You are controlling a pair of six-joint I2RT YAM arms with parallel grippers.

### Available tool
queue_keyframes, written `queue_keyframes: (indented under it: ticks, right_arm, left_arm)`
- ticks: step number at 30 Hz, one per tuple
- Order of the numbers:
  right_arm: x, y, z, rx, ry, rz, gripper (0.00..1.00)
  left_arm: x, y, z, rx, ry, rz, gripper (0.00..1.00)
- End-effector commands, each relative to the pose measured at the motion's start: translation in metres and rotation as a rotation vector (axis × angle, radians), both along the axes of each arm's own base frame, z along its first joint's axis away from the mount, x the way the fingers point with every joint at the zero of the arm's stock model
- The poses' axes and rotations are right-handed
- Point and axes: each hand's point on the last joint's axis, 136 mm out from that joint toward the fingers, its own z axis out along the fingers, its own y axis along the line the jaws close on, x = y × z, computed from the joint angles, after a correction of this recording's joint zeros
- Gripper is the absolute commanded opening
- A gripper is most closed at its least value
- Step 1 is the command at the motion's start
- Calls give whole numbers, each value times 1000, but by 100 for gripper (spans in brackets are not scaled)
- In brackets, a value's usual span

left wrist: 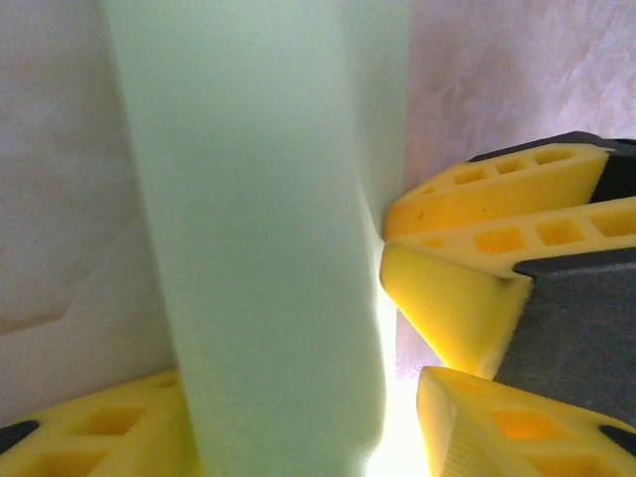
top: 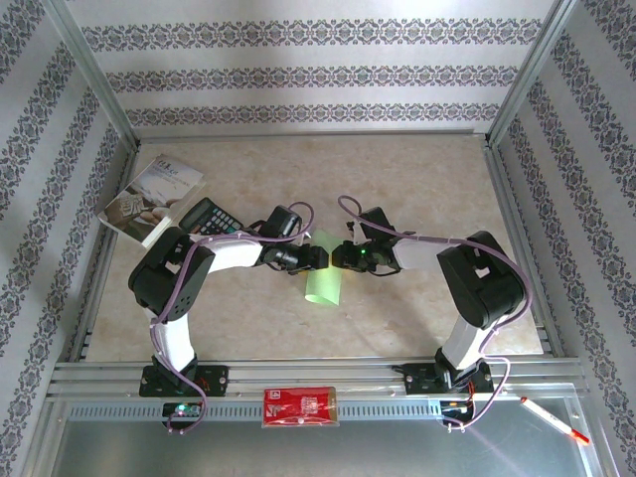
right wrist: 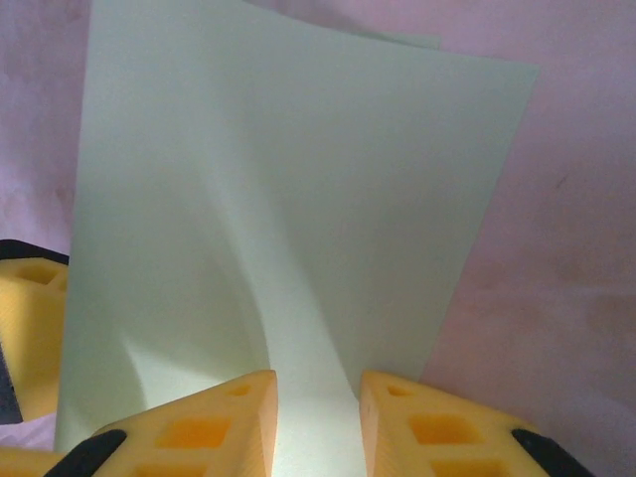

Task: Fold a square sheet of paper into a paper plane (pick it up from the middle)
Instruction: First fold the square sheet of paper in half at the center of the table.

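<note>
Top external view first: I've got bare beige table [top: 427, 179] across the far side and out to the right. A grey-white printed booklet [top: 151, 197] and a black calculator [top: 211, 216] crowd the far-left corner, close by the left arm's elbow. Aluminium rails [top: 517, 229] fence the table's edges. A red flat packet [top: 298, 406] lies on the near rail between the two bases.

Mid-table, the left claw [top: 320, 258] and right claw [top: 339, 259] meet nearly tip to tip. The square sheet of light green paper [top: 323, 286] sits right at that meeting point, its lower part running toward me.

On the left wrist camera the sheet stands between my yellow fingers [left wrist: 109, 432]. A lit gap shows on the right side, so that claw is open.

On the right wrist camera a bowed ridge of paper runs down between the fingers [right wrist: 224, 422], which stand narrowly apart. I can't tell if they bite.
</note>
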Motion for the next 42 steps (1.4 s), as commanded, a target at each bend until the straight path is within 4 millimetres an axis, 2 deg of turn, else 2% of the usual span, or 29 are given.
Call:
queue_keyframes:
  ticks: [1,11,18,23,31,42]
  right_arm:
    - [7,13,4,19,-19,8,28]
    - [7,20,2,35,-13,12,27]
    - [12,26,6,62,-22,22,27]
    - [15,22,21,75,-52,31,32]
    - [10,0,33,52,-72,34,36]
    - [-1,-10,36,14,-64,78,38]
  left_arm:
    - [-18,36,-31,207,67,19,60]
    - [-22,45,-32,308,53,-11,65]
    - [-23,45,-32,329,44,-17,50]
    - [-23,47,-33,327,39,3,41]
    - [-24,40,-33,271,51,25,34]
    - [-29,36,-30,188,106,25,27]
